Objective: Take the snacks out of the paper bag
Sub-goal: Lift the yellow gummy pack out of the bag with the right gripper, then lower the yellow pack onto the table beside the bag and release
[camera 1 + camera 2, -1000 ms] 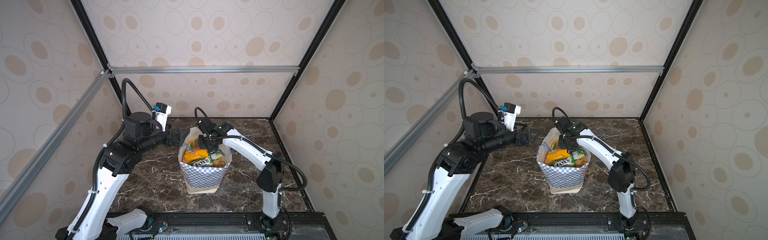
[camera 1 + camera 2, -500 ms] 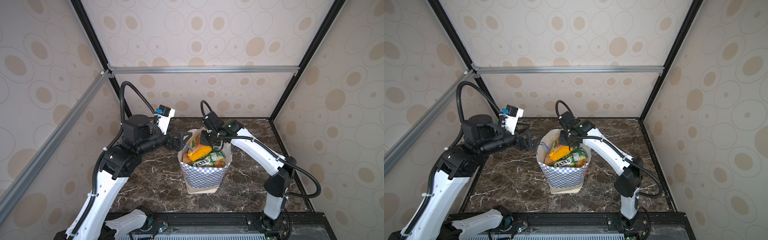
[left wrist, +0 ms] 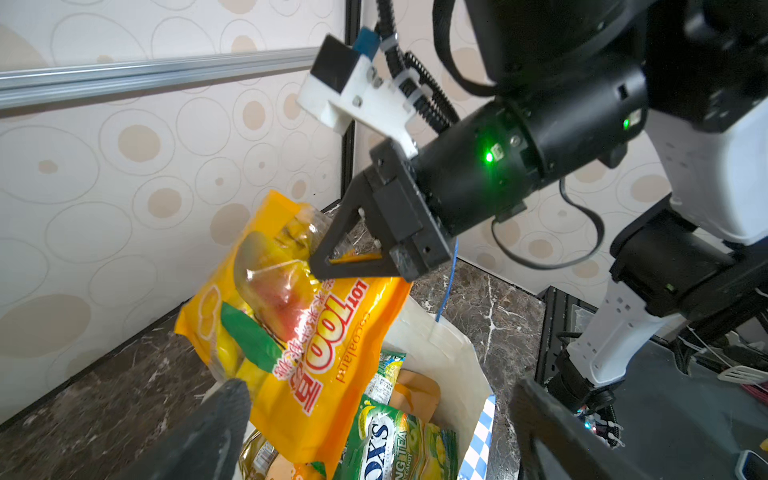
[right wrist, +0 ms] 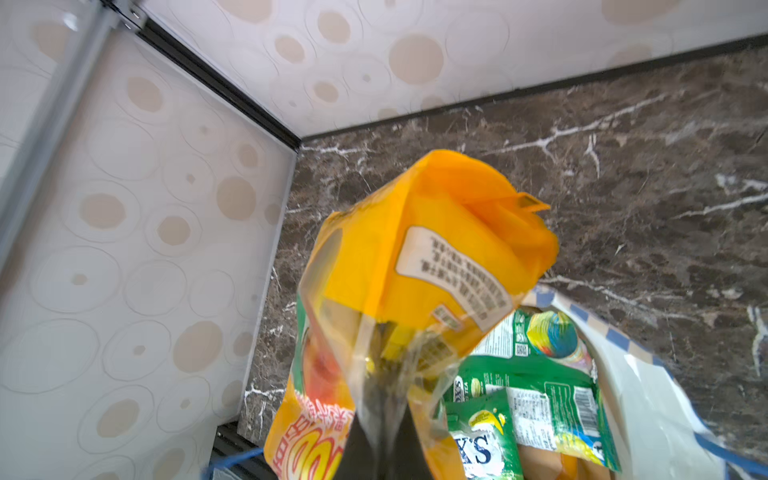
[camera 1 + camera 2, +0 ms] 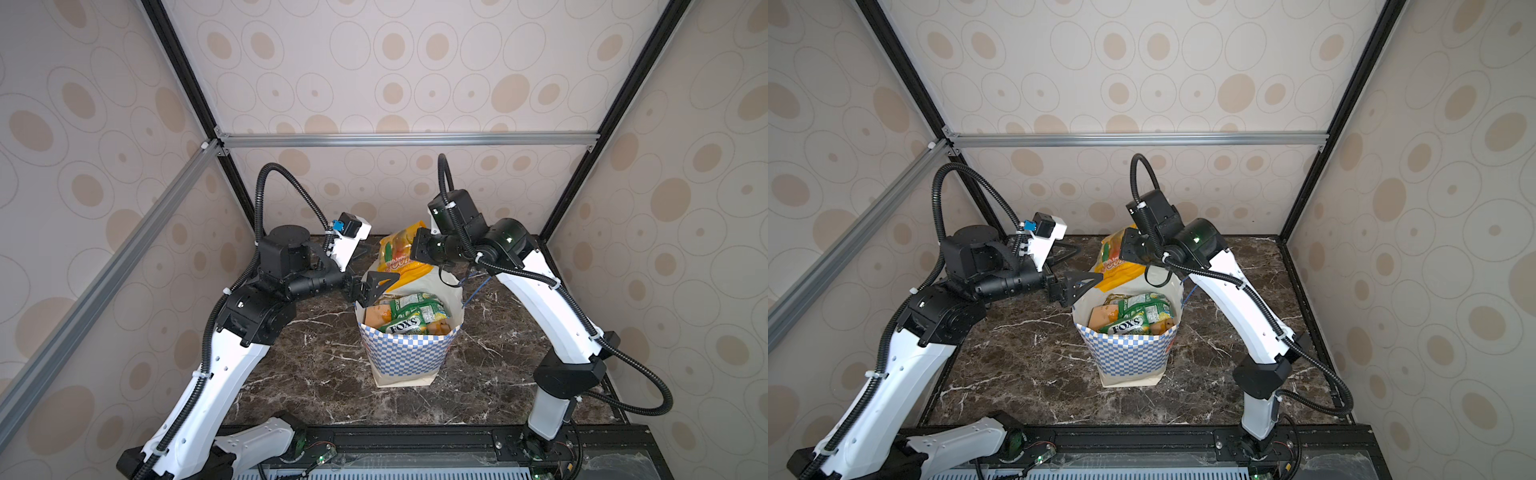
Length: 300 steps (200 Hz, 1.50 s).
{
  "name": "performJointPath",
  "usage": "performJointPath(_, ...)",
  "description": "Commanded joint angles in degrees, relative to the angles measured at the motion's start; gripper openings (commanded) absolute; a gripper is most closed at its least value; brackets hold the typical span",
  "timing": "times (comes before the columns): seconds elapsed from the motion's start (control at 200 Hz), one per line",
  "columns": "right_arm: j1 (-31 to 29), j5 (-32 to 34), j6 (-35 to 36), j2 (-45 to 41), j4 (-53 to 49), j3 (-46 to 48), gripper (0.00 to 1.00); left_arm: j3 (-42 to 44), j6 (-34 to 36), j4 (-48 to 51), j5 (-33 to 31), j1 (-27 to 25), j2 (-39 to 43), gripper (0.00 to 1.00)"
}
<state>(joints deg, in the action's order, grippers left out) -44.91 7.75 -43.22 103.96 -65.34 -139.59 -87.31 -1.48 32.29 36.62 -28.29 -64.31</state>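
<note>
The white paper bag (image 5: 409,353) with its blue checkered band stands upright mid-table in both top views (image 5: 1127,353). My right gripper (image 5: 417,249) is shut on the clear top edge of the yellow-orange gummy bag (image 5: 401,253), which hangs above the bag's back rim with its lower end still at the opening. The right wrist view shows that packet (image 4: 415,257) pinched in the shut jaws (image 4: 382,395). Green snacks (image 5: 409,320) and an orange-tan packet (image 5: 374,318) lie inside. My left gripper (image 5: 374,286) is open at the bag's left rim, gripping nothing.
Dark marble tabletop (image 5: 316,374) spreads around the bag on all sides. Patterned walls and black frame posts (image 5: 243,199) close in the back and sides. The bag's thin blue cord handle (image 5: 478,286) hangs at its right side under my right arm.
My right gripper has risen and drawn the gummy bag up out of the paper bag toward the back. My left gripper has moved right, up to the bag's left rim.
</note>
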Motion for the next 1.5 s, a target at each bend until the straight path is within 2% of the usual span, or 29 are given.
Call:
performJointPath(0.0,0.96,4.53,1.67,-3.57,3.59,-5.82,0.0,-1.63,3.65,-2.52,4.99,-0.23,-0.14,0.98)
performJointPath(0.21,6.95,7.01,0.81,-7.19,7.18,-6.27,0.0,-3.78,4.39,-0.84,7.17,-1.51,-0.99,0.98)
performJointPath(0.43,19.79,4.84,-4.16,-13.97,6.69,0.46,0.0,-5.92,13.17,7.97,-0.66,-7.16,-2.63,0.98)
performJointPath(0.52,27.37,0.18,-6.35,-18.22,7.02,7.35,0.0,-6.38,13.94,9.43,-1.85,-8.38,-3.09,0.98)
performJointPath(0.63,35.87,-4.05,-8.39,-24.08,8.63,20.07,0.0,-6.66,14.37,9.92,-2.76,-9.28,-3.45,0.98)
performJointPath(0.83,45.8,-9.76,-9.16,-33.11,12.66,41.31,0.0,-7.0,14.94,10.42,-3.73,-9.54,-3.21,0.98)
performJointPath(1.065,46.93,-14.94,-10.27,-39.16,19.2,62.81,0.0,-7.0,16.03,11.54,-1.94,-9.59,-3.23,0.98)
performJointPath(1.275,46.71,-23.8,-10.89,-38.52,27.7,77.48,0.0,-7.14,17.76,13.13,-3.45,-11.5,-4.14,0.98)
performJointPath(1.496,45.79,-23.29,-11.35,-37.62,33.41,87.16,0.0,-6.68,17.71,12.71,-4.06,-12.25,-4.33,0.98)
